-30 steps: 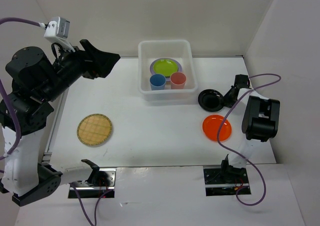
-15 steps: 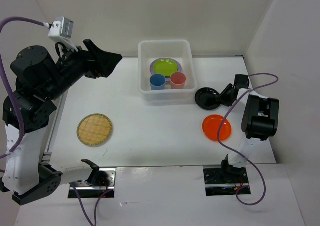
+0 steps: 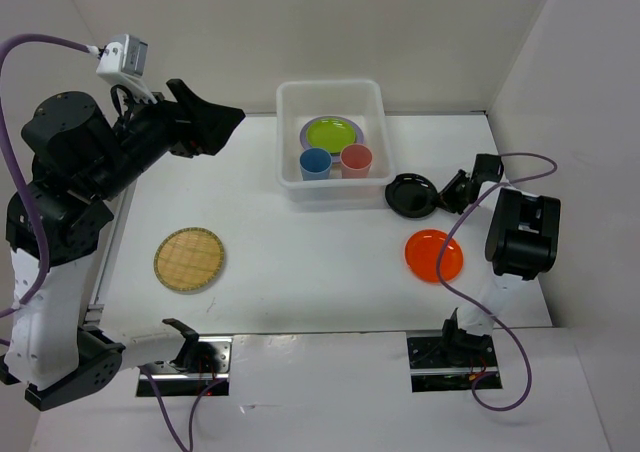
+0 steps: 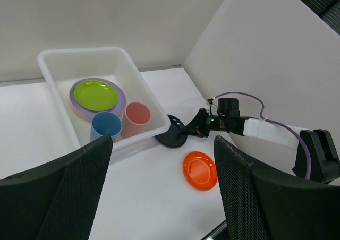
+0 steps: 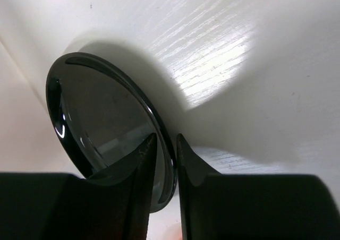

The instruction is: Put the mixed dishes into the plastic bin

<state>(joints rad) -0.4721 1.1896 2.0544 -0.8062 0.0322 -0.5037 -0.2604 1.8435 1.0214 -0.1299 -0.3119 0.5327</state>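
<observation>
The white plastic bin (image 3: pixel 290 102) stands at the back centre and holds a lime green plate (image 3: pixel 332 133) on a lavender plate, a blue cup (image 3: pixel 315 163) and a pink cup (image 3: pixel 356 159). My right gripper (image 3: pixel 440 197) is shut on the rim of the black plate (image 3: pixel 412 194), just right of the bin; the wrist view shows the rim (image 5: pixel 167 160) pinched between the fingers. The orange plate (image 3: pixel 434 255) lies on the table near it. The woven bamboo plate (image 3: pixel 189 259) lies at the left. My left gripper (image 4: pixel 162 187) is open and empty, high at the back left.
White walls enclose the table on the left, back and right. A purple cable (image 3: pixel 470 272) loops by the right arm base. The bin (image 4: pixel 53 70), the black plate (image 4: pixel 171 136) and the orange plate (image 4: pixel 200 170) also show in the left wrist view.
My right gripper has carried the black plate a little to the left, toward the bin. The left arm moved slightly a second ago, then stayed still.
</observation>
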